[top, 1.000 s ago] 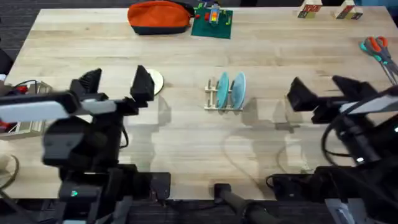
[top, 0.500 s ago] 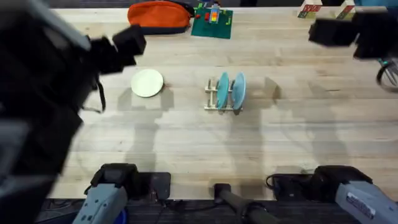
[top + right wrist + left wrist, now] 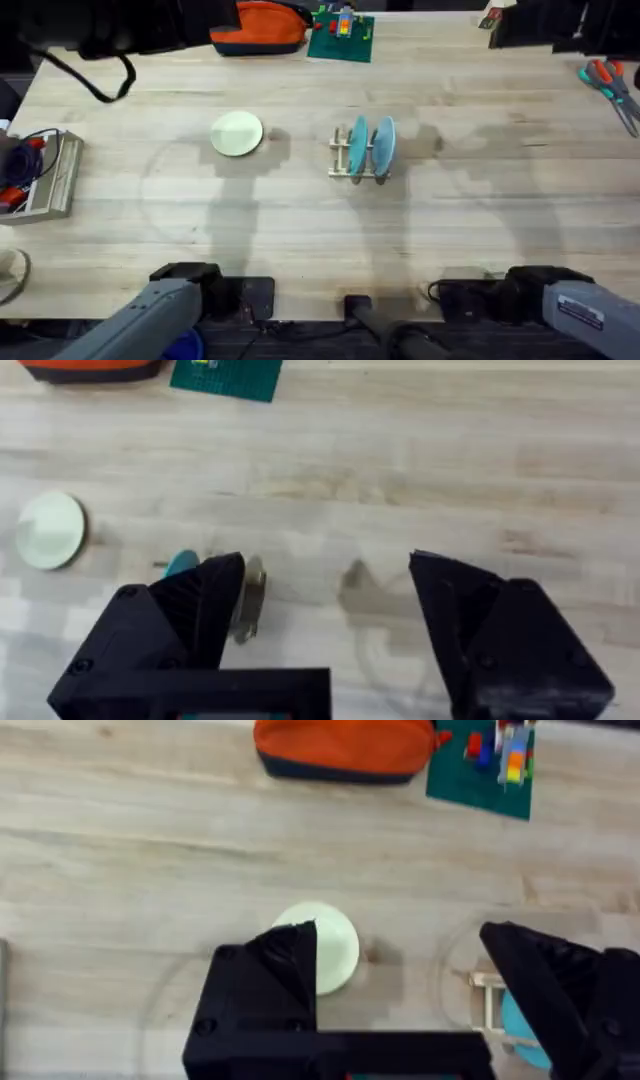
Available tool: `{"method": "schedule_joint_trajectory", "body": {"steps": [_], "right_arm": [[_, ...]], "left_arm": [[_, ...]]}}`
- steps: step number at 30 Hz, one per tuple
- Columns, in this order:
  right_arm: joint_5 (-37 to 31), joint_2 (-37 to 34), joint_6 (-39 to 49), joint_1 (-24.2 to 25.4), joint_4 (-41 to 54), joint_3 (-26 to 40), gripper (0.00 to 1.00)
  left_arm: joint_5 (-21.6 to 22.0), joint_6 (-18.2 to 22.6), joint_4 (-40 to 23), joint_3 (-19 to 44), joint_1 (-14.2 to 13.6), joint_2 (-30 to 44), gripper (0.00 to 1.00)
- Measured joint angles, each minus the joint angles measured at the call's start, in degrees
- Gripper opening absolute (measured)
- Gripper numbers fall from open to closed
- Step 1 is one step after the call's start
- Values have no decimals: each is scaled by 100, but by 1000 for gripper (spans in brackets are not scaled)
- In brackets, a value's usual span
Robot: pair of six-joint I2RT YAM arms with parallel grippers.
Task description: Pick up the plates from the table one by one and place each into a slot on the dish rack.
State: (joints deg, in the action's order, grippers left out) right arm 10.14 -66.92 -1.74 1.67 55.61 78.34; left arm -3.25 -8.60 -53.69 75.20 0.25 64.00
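Pale cream-green, the one loose plate (image 3: 237, 133) lies flat on the table (image 3: 300, 220), well to the left of the dish rack (image 3: 362, 150) and apart from it. You can see two blue-teal plates (image 3: 372, 145) standing upright on edge in the rack's slots, side by side between the thin pegs.

From your left wrist camera, the left gripper (image 3: 400, 980) hangs high over the table with its black fingers (image 3: 275, 980) spread wide and nothing between them; the cream-green plate (image 3: 325, 945) sits below, partly hidden behind one finger, and the rack peeks out by the other finger.

Your right gripper (image 3: 325, 620) is likewise wide apart and holds nothing. In its wrist view the rack with a blue plate (image 3: 182, 564) shows just past one finger, and the cream-green plate lies farther off on the bare wood.

At the far edge of the table you have an orange pouch (image 3: 258, 25) and a green mat with bricks (image 3: 342, 35); scissors (image 3: 607, 78) lie at the right edge.
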Motion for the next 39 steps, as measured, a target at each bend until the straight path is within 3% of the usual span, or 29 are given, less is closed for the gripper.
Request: {"method": "schedule_joint_trajectory", "body": {"steps": [7,27,31,39], "right_arm": [[22,4,0,0,630,112,994],[283,4,0,0,417,117,993],[283,4,0,0,328,117,994],[283,4,0,0,313,117,993]], "left_arm": [[-22,0,-337,356,0,291,993],[-53,117,-517,360,82,351,992],[-553,329,-549,360,596,572,992],[-2605,1315,-890,360,1840,1208,992]]}}
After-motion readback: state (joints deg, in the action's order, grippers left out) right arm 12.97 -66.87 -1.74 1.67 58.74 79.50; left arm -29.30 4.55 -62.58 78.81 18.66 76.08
